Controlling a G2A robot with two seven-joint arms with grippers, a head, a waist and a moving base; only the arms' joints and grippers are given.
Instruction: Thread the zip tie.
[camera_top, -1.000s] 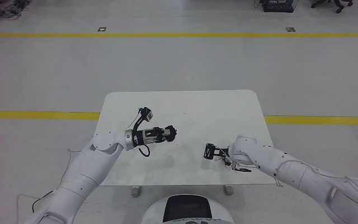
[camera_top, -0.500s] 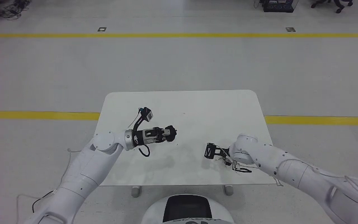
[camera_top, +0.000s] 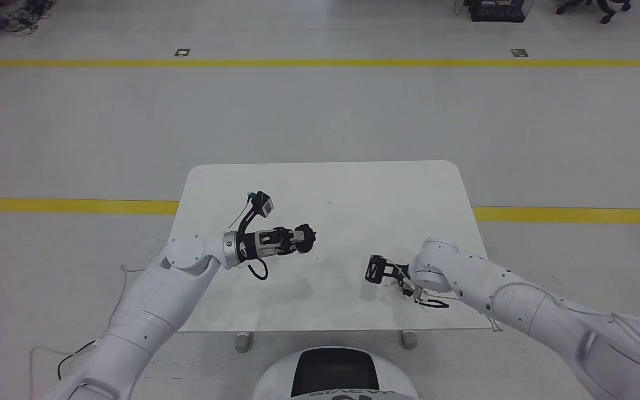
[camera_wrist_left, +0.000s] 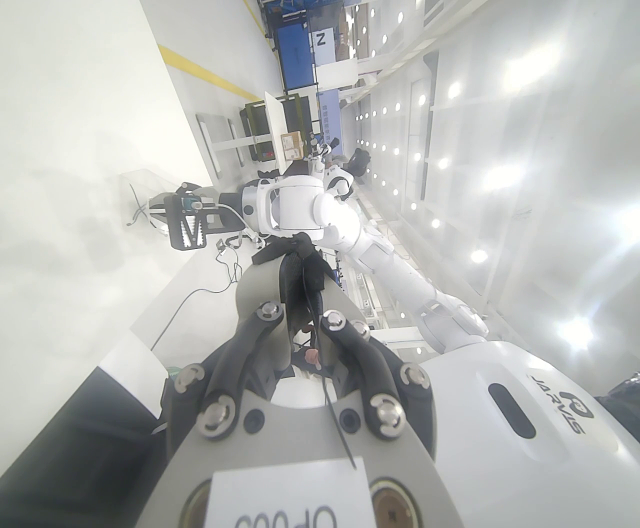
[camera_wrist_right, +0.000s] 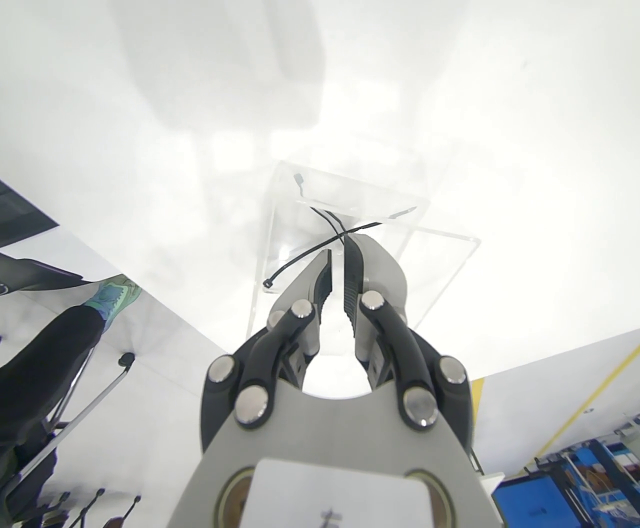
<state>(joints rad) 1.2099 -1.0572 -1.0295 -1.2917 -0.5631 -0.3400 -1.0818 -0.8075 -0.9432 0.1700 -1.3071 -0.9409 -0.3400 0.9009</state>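
Against the earlier top views almost nothing differs. The left arm holds its place and the right forearm has only nudged slightly, its gripper staying over the same near part of the table.

From above, the left gripper points level toward the right gripper, which points down at the table, with a gap between them, and no tie can be made out.

The left wrist view shows the left gripper clamped on the held zip tie. The thin black strap runs from between the closed fingers back across the palm. A dark, bunched part sits at the fingertips. Beyond those tips the right gripper shows side-on, well apart from the held tie.

The right wrist view shows the right gripper with its pads a narrow slit apart, holding nothing that can be seen. Just ahead of its tips lies a clear tray holding two loose zip ties that cross each other right at the fingertips. Whether the tips touch them cannot be told.

The left arm stretches from its shoulder toward the table's middle, wrist level and raised off the surface. The right arm bends in from the far side, its gripper pointing almost straight down at the table.
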